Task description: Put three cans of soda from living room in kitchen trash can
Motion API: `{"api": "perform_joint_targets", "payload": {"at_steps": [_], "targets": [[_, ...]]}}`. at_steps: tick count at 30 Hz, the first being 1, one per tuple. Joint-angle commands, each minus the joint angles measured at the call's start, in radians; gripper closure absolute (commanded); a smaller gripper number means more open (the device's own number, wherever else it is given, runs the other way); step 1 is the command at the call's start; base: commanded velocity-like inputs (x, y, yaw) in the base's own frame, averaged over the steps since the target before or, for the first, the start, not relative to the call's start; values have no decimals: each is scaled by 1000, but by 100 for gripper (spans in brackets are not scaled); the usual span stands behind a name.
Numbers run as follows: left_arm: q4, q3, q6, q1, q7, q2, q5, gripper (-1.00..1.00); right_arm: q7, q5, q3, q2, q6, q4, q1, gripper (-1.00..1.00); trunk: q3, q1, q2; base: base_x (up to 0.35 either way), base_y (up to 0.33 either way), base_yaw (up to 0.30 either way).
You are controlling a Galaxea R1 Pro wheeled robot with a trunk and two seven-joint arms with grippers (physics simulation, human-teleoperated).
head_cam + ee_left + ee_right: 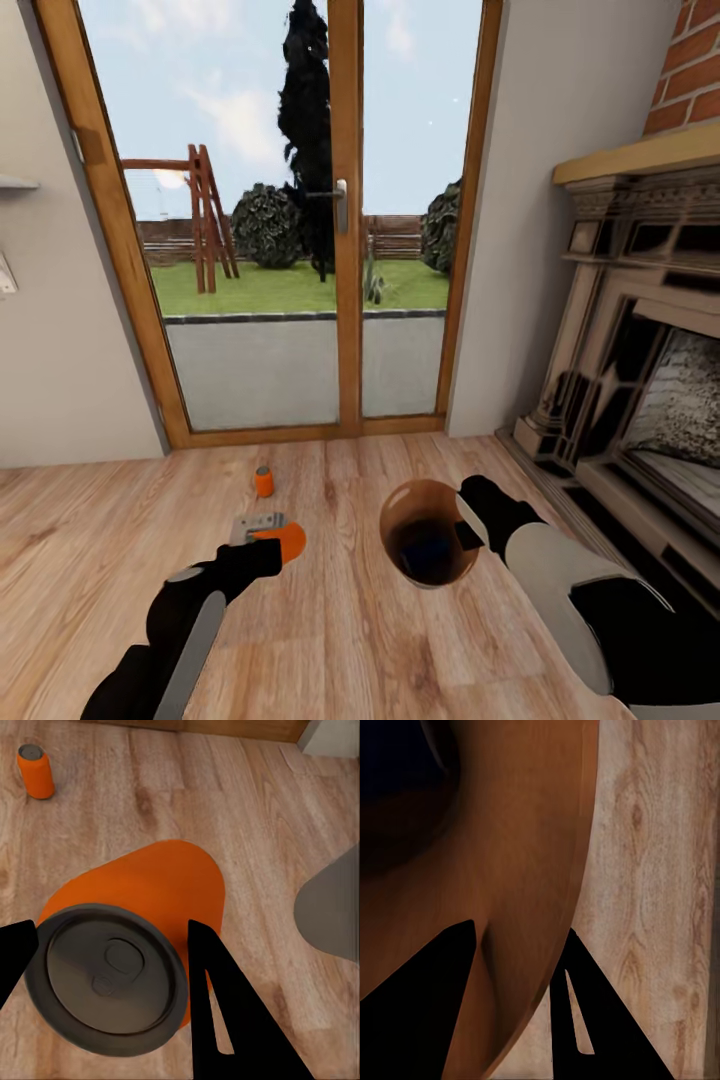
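Two orange cans and a bin by the glass doors.

The left gripper (105,967) is clenched on one orange can (150,907), held off the floor (400,650) and tilted. A second orange can (264,482) stands upright beyond it, nearer the glass doors (345,250), with open planks all round. The right gripper (514,967) pinches the bin (428,532) by its rim; something dark blue lies inside. No lettering is readable.

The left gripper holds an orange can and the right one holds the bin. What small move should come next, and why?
Probably swing the left gripper toward the trash can held by the right gripper and release over its mouth. Its fingers flank the orange can, the bin's opening faces up beside it, and another orange can waits on the floor.
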Motion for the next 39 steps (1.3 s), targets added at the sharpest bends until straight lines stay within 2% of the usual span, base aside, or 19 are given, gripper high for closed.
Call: {"api": "perform_joint_targets", "payload": {"at_steps": [1,3,4,5,6,7,10,12,15,17,19,22,23,25,29,33,39], "targets": [[-1,1,1,0,-21,9,0,100,0,0,-2,3,-1,4,0,100,3,-4,7,0,0,0],[-2,9,4,1,-37,16,1,100,0,0,-2,6,-2,7,2,100,10,-12,21,0,0,0],[-2,24,10,1,-49,21,1,100,0,0,-2,7,-3,9,5,100,13,-15,28,0,0,0],[-3,63,43,2,-103,28,1,100,0,1,-1,10,-4,11,11,100,16,-19,35,0,0,0],[-3,74,54,2,-127,30,1,100,0,1,-1,11,-4,11,12,100,19,-23,42,0,0,0],[-3,99,76,2,-180,32,2,100,0,1,0,13,-4,11,13,100,22,-27,49,0,0,0],[-3,144,111,3,-269,37,2,100,0,1,0,16,-5,11,15,100,32,-38,70,0,0,0],[-3,163,125,3,-307,43,2,100,0,1,0,18,-5,12,17,100,38,-46,84,0,0,0],[-3,177,142,3,-368,61,2,100,0,1,0,25,-5,13,22,100,47,-58,105,0,0,0],[-3,183,159,3,-436,71,2,100,0,2,5,32,-5,13,26,100,53,-65,119,0,0,0],[-3,197,204,2,-569,81,2,100,0,1,33,50,-20,13,29,100,60,-73,133,0,0,0],[-3,201,217,2,-631,86,2,100,0,1,39,61,-34,18,30,100,69,-84,154,0,0,0],[-3,205,226,1,-671,94,2,100,-1,1,41,68,-40,28,30,100,72,-88,161,0,0,0],[-3,213,236,1,-706,106,2,100,-1,2,44,74,-45,38,30,100,79,-96,175,0,0,0],[-2,259,258,1,-815,126,10,100,-2,2,51,103,-51,58,36,100,91,-111,203,0,0,0],[-2,266,258,-1,-868,129,13,100,-2,2,55,111,-52,62,43,100,104,-127,231,0,0,0],[-3,269,258,-3,-889,131,26,100,-2,3,57,115,-53,64,57,100,122,-150,273,0,0,0]]}}
